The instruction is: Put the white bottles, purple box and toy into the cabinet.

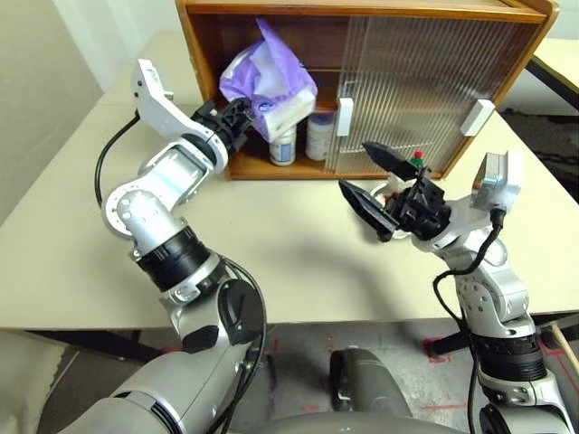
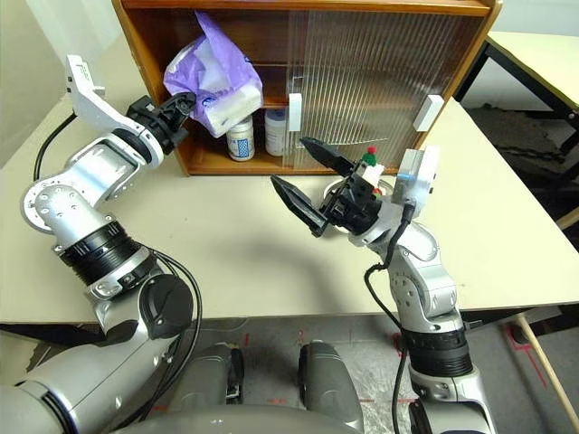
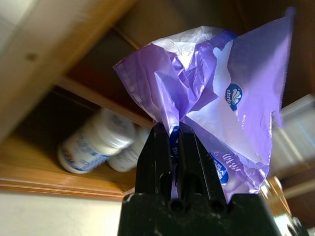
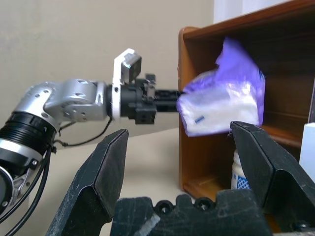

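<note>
**Purple box at cabinet opening; toy outstanding**

Left end effector (image 1: pixel 242 117) clamped on a bunched corner of the purple box (image 1: pixel 271 81), held up in front of the open left half of the cabinet (image 1: pixel 362 11), at about middle-shelf level. Not yet set down inside.

Two white bottles (image 1: pixel 283 145) standing side by side on the cabinet's bottom board, just left of the sliding door's white handle (image 1: pixel 345 116). Judged done.

Right end effector (image 1: pixel 373 183) spread wide and empty, hovering over the table (image 1: pixel 271 244) in front of the closed right door. Toy (image 2: pixel 366 167) glimpsed just behind it, a red and green tip showing; exact resting place hidden. Judged still to be collected.

Progress: bottles stowed, box in hand, toy remaining.

Markings: blue shell-shaped logo and white lettering on the box wrap, partly legible. Blue print on the bottle labels, not legible.
</note>
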{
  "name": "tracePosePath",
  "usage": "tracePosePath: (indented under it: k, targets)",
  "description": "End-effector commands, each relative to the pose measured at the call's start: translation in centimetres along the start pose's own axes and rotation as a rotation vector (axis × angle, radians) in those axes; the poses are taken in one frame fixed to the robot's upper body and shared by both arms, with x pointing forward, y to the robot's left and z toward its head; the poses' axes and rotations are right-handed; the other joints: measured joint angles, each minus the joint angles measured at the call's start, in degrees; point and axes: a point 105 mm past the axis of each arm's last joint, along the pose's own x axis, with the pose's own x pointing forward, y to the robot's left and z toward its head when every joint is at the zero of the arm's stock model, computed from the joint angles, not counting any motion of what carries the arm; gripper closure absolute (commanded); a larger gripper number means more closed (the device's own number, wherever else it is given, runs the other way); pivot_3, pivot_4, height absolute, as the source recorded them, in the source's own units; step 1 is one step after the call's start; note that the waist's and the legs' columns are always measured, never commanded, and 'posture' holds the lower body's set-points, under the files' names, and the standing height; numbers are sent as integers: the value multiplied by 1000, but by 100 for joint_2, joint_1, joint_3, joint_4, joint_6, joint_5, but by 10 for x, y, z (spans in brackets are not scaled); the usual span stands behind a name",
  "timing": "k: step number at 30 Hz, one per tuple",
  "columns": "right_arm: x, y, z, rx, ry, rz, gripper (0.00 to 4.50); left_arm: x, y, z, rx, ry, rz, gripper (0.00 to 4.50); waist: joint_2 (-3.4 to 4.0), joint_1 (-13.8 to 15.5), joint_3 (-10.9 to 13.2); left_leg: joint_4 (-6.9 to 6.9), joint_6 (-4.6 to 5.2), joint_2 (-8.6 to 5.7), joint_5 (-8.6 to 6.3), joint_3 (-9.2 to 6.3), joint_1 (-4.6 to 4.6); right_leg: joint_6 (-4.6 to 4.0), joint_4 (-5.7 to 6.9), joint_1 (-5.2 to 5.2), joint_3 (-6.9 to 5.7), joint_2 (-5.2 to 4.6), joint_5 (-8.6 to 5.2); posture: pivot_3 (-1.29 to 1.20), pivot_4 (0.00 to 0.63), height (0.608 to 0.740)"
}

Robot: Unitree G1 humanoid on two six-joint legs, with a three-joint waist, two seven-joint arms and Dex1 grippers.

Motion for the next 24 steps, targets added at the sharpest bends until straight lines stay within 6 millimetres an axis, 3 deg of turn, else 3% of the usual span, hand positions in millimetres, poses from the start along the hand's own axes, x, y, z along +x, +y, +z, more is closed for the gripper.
tracePosePath:
  k: [1, 9, 18, 21, 24]
  targets:
    - [3, 1, 5, -32, -39, 1, 0, 20, -14, 3, -2, -36, 6, 4479, -2, 8, -1, 0, 0, 0, 0, 0, -1, -1, 0, 0, 0, 1, 0, 17, 26, 740]
    - [7, 0, 7, -76, -71, -13, 0, 53, -34, -11, -41, -41, -8, 4479, -10, 2, -11, 1, -1, -3, 1, 9, -4, 0, -8, 2, -2, 2, 2, 2, 19, 740]
    - [5, 3, 9, -85, -74, -17, 0, 73, -21, -9, -40, -98, 57, 4479, -8, -81, -27, 1, -2, -3, 1, 22, -4, -1, -5, 2, -5, 6, 2, -41, 9, 740]
    - [4, 5, 7, -60, -60, -8, 0, 75, -23, -5, -24, -114, 46, 3589, -6, -143, -38, 2, -2, -5, 1, 23, -5, 0, -7, 5, -6, 5, 2, -48, 7, 740]
    - [4, 8, 5, -38, -46, 12, 0, 73, -28, -3, -13, -122, 6, 2428, -5, -166, -46, 1, -2, -4, 1, 22, -4, 0, -7, 5, -6, 5, 2, -47, 5, 740]
